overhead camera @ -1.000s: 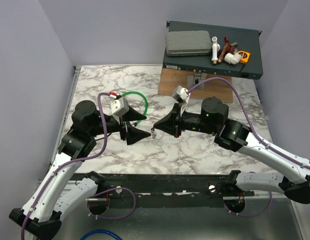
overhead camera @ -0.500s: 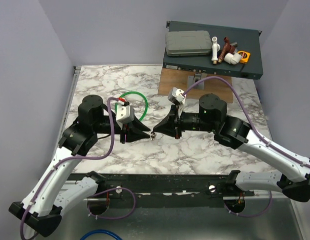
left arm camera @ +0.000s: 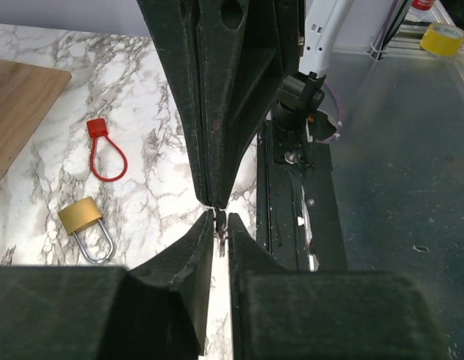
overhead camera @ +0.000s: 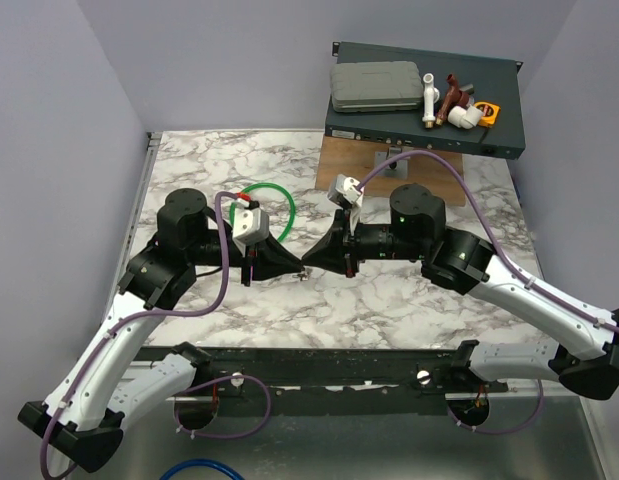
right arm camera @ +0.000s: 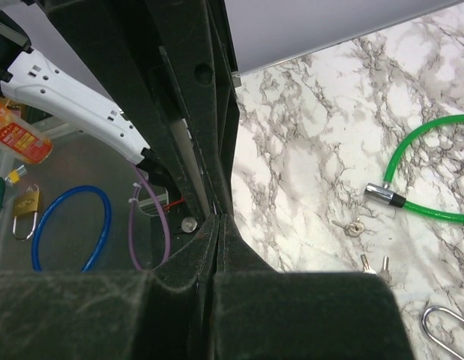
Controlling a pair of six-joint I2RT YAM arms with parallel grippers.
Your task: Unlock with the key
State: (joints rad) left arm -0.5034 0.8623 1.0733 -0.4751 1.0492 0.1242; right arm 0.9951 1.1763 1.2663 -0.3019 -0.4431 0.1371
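Over the middle of the marble table (overhead camera: pixel 389 300) my two grippers meet tip to tip. My right gripper (overhead camera: pixel 308 262) (right arm camera: pixel 219 219) is shut on a tiny metal key (left arm camera: pixel 219 232), which pokes out of its tips. My left gripper (overhead camera: pixel 297 266) (left arm camera: pixel 219 220) has closed on the same key from the other side, its fingertips (left arm camera: pixel 205 225) pressing on it. The brass padlock (left arm camera: pixel 83 217) lies on the marble, apart from both grippers. Beyond it lies a thin red cord loop (left arm camera: pixel 106 154). In the top view the padlock and the red loop are hidden.
A green cable loop (overhead camera: pixel 279 195) (right arm camera: pixel 426 135) lies behind the left gripper, with loose keys (right arm camera: pixel 352 226) beside its lock end. A wooden board (overhead camera: pixel 354 165) and a grey case with pipe fittings (overhead camera: pixel 424 100) stand at the back. The table's front rail (overhead camera: pixel 319 365) runs below the grippers.
My left gripper has stayed by the right gripper's tips, and its jaws have closed on the key. The right arm has shifted slightly left, still shut.
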